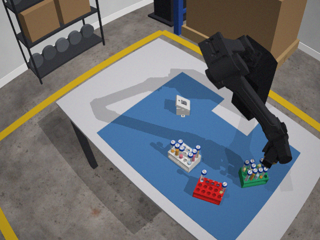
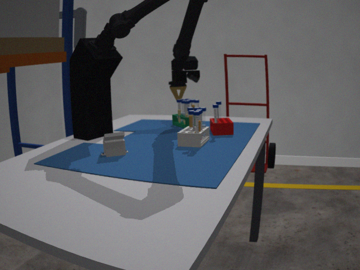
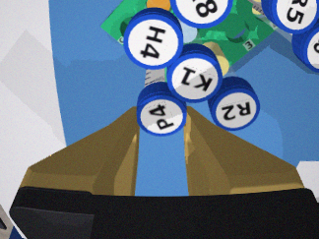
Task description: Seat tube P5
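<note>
My gripper hangs over the near corner of the green rack RA. Its tan fingertips are open just short of the cap of tube P4, which stands in the rack. More caps are cut off at the frame edge, and no P5 cap shows. The white rack RB holds several tubes.
The red rack QR holds two tubes, which stand tall at its left and right corners. The grey DONE box stands apart on the blue mat. The arm's black base stands at the table's far side.
</note>
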Robot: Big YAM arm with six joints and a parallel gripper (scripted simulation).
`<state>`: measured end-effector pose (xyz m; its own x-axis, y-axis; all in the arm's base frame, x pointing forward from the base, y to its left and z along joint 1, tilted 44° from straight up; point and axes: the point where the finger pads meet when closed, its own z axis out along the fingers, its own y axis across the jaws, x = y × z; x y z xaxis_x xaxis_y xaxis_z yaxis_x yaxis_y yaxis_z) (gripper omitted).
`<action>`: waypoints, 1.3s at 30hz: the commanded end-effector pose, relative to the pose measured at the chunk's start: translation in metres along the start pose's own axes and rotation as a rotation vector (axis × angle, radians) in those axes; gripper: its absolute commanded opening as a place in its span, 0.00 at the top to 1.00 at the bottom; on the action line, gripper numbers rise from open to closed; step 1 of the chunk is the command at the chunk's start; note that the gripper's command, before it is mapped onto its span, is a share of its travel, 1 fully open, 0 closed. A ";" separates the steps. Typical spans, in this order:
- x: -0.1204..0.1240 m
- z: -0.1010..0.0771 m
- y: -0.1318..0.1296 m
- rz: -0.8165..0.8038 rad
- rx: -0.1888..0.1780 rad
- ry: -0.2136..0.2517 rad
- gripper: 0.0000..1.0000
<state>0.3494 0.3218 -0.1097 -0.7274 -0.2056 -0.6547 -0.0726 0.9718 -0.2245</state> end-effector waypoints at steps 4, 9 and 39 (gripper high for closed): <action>-0.002 -0.002 0.001 0.000 -0.002 -0.007 0.70; -0.002 -0.002 0.001 0.000 -0.002 -0.007 0.70; -0.004 -0.056 0.006 -0.002 -0.012 -0.013 0.70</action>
<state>0.3245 0.3270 -0.0797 -0.7268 -0.2181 -0.6513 -0.0774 0.9682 -0.2378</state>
